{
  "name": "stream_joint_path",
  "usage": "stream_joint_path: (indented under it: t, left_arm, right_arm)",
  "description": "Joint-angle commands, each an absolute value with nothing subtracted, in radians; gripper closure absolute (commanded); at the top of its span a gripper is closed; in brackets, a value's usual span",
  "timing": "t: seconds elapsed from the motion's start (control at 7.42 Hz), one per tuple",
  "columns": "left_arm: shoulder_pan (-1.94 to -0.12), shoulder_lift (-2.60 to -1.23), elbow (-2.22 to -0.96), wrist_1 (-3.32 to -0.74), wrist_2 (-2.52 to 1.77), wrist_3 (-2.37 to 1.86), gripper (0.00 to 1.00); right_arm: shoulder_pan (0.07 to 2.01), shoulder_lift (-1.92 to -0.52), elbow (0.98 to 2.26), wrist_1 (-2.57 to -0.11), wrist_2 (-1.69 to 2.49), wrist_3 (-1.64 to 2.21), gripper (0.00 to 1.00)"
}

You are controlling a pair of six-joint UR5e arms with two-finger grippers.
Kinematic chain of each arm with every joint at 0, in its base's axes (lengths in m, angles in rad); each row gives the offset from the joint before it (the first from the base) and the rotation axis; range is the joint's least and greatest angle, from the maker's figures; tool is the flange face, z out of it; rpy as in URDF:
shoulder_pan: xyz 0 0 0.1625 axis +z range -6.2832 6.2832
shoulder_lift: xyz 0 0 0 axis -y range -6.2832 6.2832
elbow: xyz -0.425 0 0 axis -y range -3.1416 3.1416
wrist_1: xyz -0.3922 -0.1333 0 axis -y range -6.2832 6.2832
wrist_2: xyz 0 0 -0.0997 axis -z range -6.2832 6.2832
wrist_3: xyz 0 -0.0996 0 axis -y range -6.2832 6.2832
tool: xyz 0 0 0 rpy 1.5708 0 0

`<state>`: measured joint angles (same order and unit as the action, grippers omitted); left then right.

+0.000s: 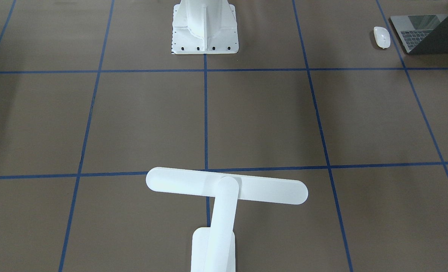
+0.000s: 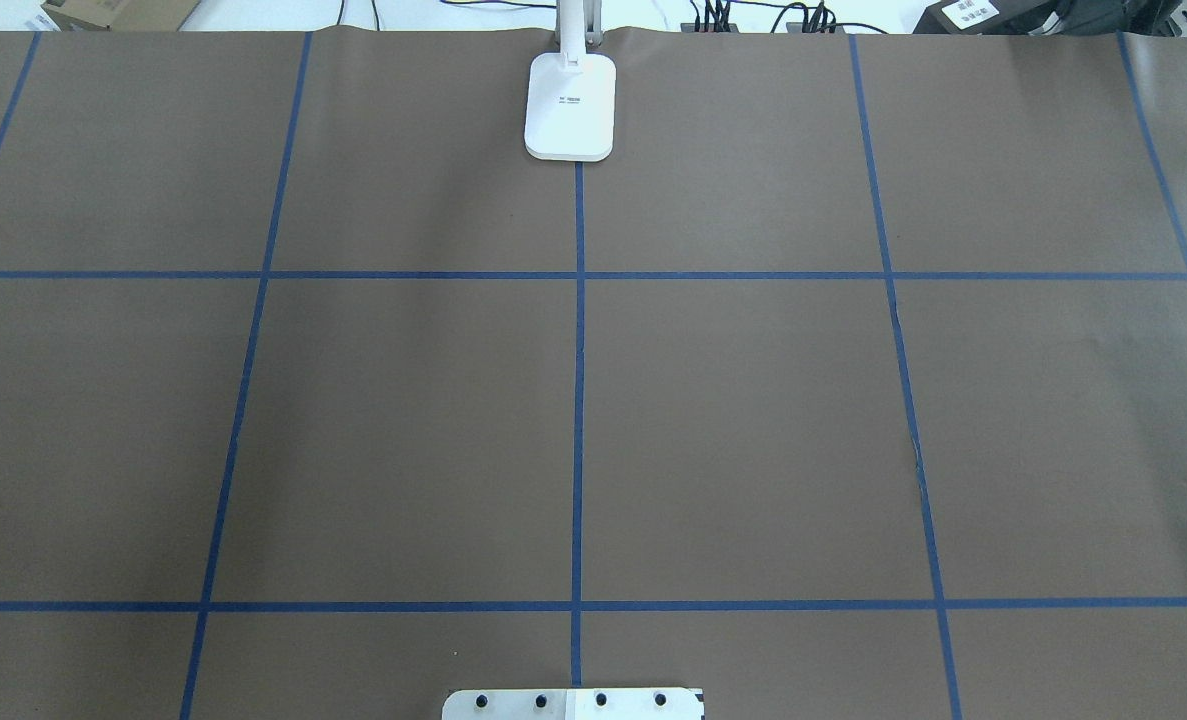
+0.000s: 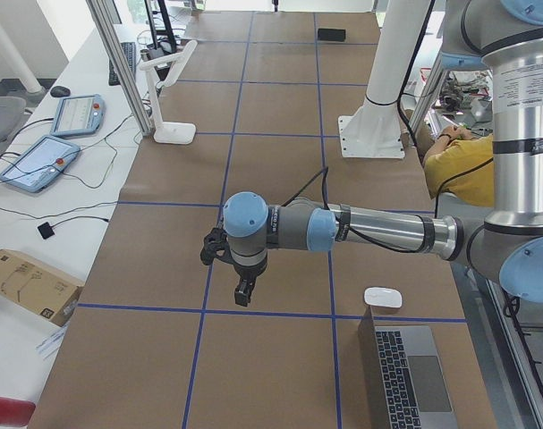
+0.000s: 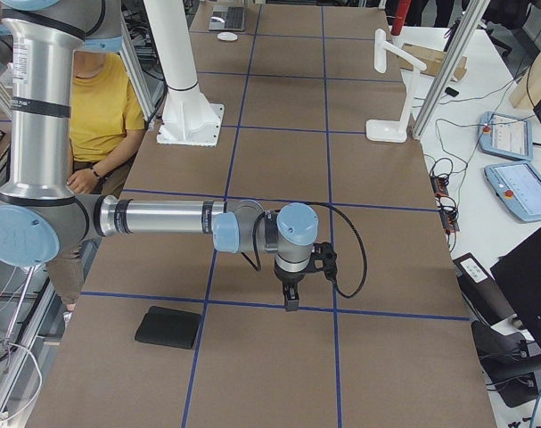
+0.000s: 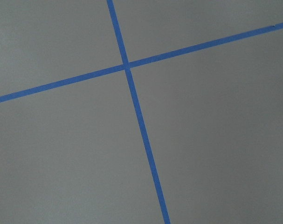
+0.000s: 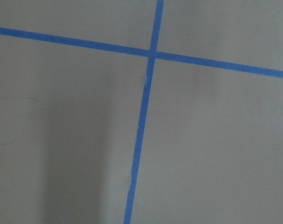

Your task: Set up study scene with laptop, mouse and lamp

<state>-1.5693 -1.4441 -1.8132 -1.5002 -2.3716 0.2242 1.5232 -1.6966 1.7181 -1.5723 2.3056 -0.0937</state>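
The white lamp stands at the table's far edge from the robot, on the centre tape line; its base shows in the overhead view. The grey laptop lies open at the robot's left end, with the white mouse just beside it. In the exterior left view my left gripper hangs over bare table, a little away from the mouse and laptop. My right gripper hangs near the other end. I cannot tell whether either is open or shut. Both wrist views show only paper and tape.
A flat black pad lies near my right arm. The white ribbed pedestal stands at the robot's side, mid-table. A person in a yellow shirt sits behind it. Brown paper with blue tape lines covers the table.
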Motion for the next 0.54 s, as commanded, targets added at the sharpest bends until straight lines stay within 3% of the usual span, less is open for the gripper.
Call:
stream_joint_path:
  t: [0.0,0.4]
  left_arm:
    - [-1.571,-1.447,-1.812,-1.500,-2.370,0.219,0.00]
    - [-1.569,-1.468,-1.827,-1.503,-2.370,0.229,0.00]
  right_arm:
    - [1.523,-1.697,1.718,-1.572,2.306,-0.094,0.00]
    - [1.523,-1.697,1.720,-1.572,2.306,-0.095,0.00]
